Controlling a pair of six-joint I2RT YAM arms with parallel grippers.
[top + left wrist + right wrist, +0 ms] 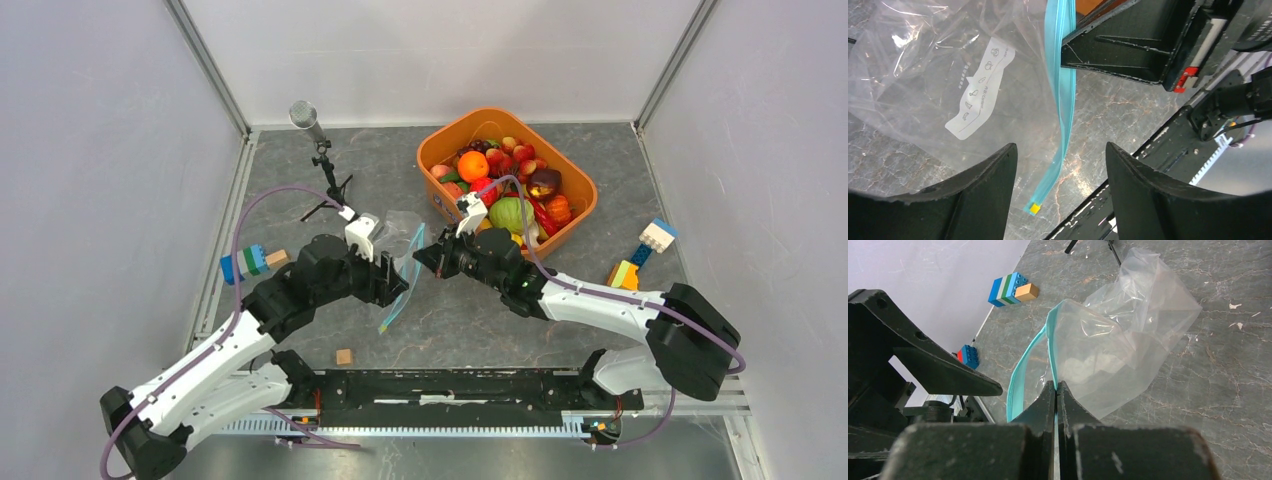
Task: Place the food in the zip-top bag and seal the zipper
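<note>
The zipper [1058, 25] is cut off by the left wrist view's top edge.

Illegible print, zip-top bag [913, 65] label [979, 95]

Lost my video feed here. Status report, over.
Right gripper shut on the zipper. Left gripper open near the zip-top bag. Food in the orange bin, none seen bagged. Nothing seen blocking.

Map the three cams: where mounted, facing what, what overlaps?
Top external: above and behind the bases, facing down on the grey table; both arms show.
Left wrist: on that arm, faces down past the open left tool at the clear crinkly zip-top bag.
Right wrist: on that arm, faces along the right tool, shut on the teal press-seal zipper strip.
Shared by all: bag, strip.
</note>
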